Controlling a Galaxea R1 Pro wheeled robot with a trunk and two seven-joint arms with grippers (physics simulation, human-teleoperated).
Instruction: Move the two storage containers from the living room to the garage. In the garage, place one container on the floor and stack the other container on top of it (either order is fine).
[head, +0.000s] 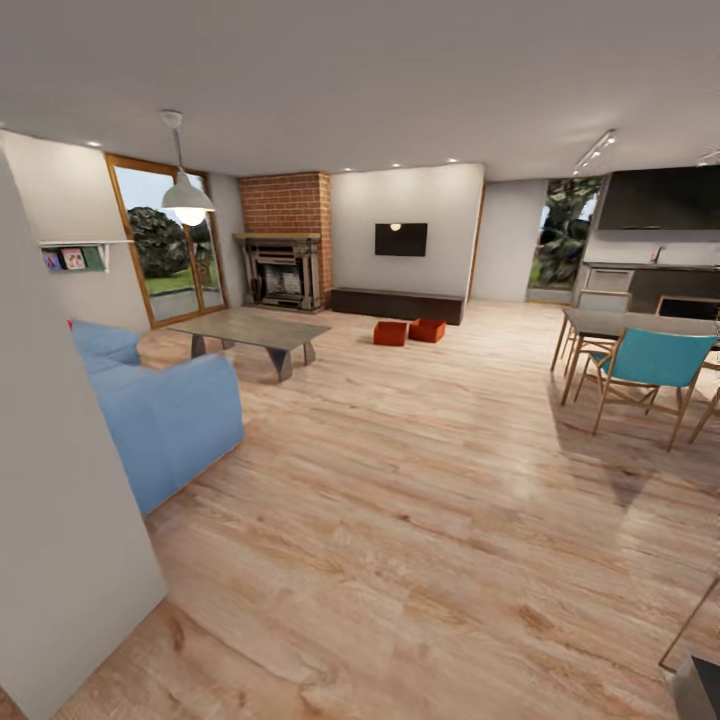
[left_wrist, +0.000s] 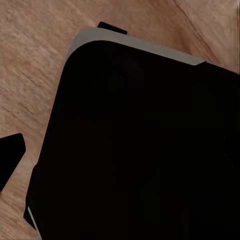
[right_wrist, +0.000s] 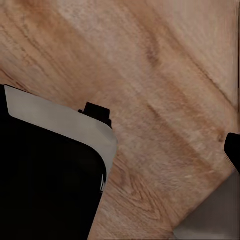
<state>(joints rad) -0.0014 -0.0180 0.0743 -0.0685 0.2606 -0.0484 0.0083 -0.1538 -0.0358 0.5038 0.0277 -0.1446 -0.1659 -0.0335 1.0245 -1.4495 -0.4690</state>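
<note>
The two storage containers (head: 391, 333) (head: 427, 329) are orange-red bins standing side by side on the pale wood floor, far across the living room. They sit just in front of the long low dark cabinet (head: 398, 304), under the black wall TV (head: 401, 239). In the left wrist view one dark fingertip (left_wrist: 11, 155) shows at the frame edge beside my black base (left_wrist: 140, 150). The right wrist view has a dark fingertip (right_wrist: 233, 150) at its edge over bare planks, with nothing between the fingers.
A white wall corner (head: 50, 500) stands close on my left, with a blue sofa (head: 160, 410) and a coffee table (head: 250, 330) beyond it. A dining table (head: 640, 325) with a teal chair (head: 650, 365) is at the right. A brick fireplace (head: 285, 270) stands left of the TV.
</note>
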